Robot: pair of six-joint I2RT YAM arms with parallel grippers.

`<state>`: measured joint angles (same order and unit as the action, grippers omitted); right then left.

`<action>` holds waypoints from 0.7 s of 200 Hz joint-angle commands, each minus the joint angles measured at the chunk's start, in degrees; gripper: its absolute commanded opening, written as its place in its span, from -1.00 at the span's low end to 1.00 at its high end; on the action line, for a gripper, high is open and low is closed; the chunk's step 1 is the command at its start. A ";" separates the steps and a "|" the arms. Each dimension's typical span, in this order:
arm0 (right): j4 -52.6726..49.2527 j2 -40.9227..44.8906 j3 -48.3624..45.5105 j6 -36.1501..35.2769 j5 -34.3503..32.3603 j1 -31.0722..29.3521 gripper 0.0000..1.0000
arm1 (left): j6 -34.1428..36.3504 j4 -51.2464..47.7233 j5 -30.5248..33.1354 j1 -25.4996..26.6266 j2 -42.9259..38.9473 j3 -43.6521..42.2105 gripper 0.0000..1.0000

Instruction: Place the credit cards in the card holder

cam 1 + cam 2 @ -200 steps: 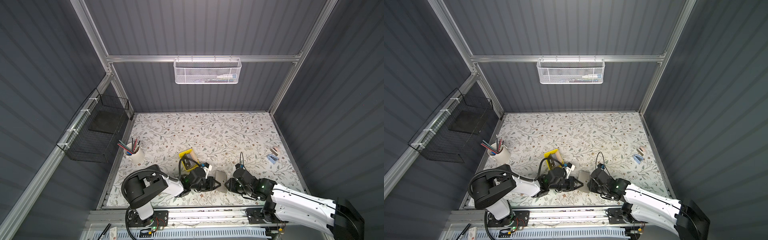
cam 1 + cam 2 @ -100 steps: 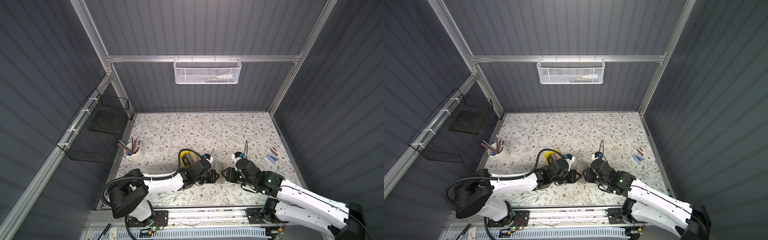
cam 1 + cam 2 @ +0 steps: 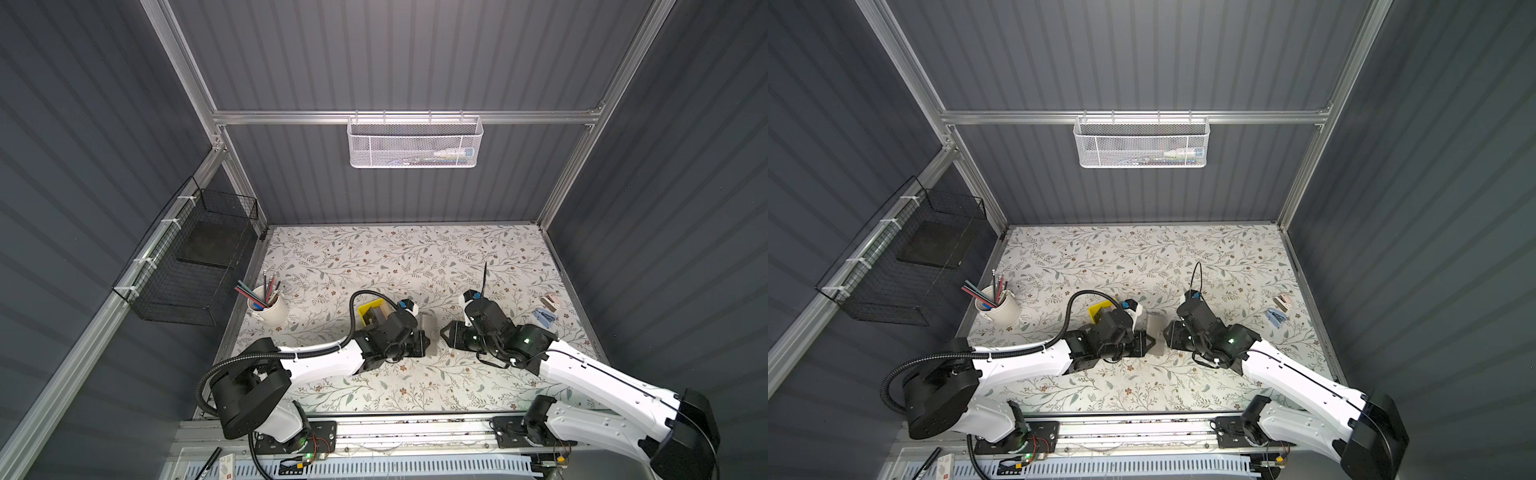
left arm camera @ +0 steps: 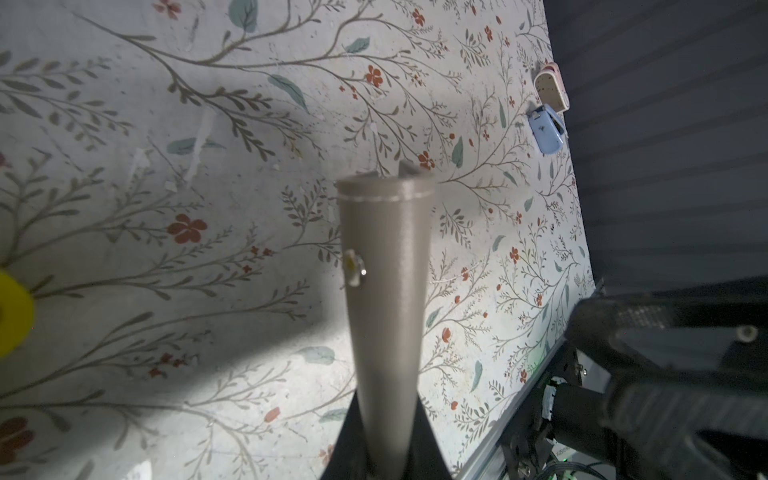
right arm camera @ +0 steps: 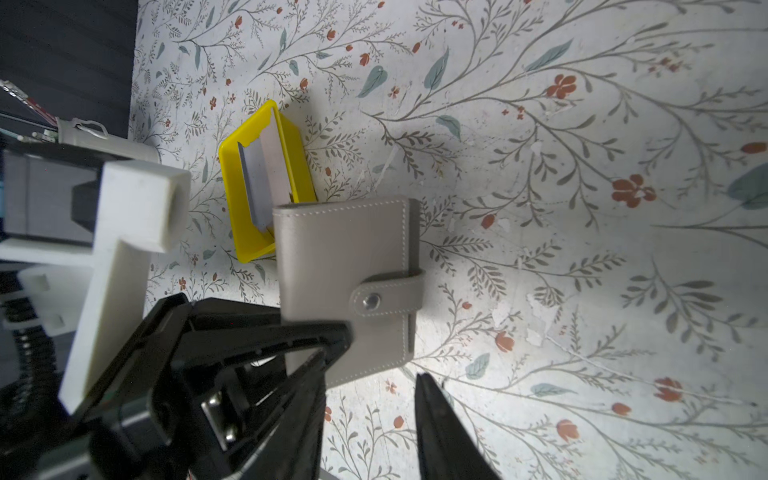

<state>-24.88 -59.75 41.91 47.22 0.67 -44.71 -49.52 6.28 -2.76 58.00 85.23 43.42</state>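
Below, floral-print tabletop (image 3: 374, 257) between dark ribbed walls (image 3: 415, 62); left pincer (image 3: 427, 347) tight on card holder (image 5: 345, 257), right pincer (image 3: 445, 332) agape, empty.

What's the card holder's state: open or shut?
Shut. Right wrist view: the card holder has its tab strap wrapped over the edge, snap button fastened on the cover.

One card holder (image 5: 340, 270), one yellow tray (image 5: 227, 187), one pencil cup (image 3: 271, 313), two clips (image 4: 550, 89) (image 4: 546, 132).

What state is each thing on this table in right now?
card holder, closed, strap snapped, held in the air
left claw, shut on the card holder
right claw, open, empty
credit cards, leaning inside the yellow tray
pencil cup, upright
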 commanded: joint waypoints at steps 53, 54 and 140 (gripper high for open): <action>4.74 -3.60 0.05 -2.14 4.52 0.82 -0.23 | 3.76 0.66 -2.51 -0.59 0.72 2.01 -0.72; 4.75 -3.70 0.12 -2.18 4.52 0.83 -0.23 | 3.79 0.66 -2.51 -0.60 0.72 2.06 -0.72; 2.96 -12.66 4.58 -2.94 4.44 1.38 -0.24 | 4.12 1.14 -2.85 -0.69 1.95 2.29 -0.74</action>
<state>-21.28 -71.37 44.75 45.54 4.80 -43.53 -46.44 6.48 -4.54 57.54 86.39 44.64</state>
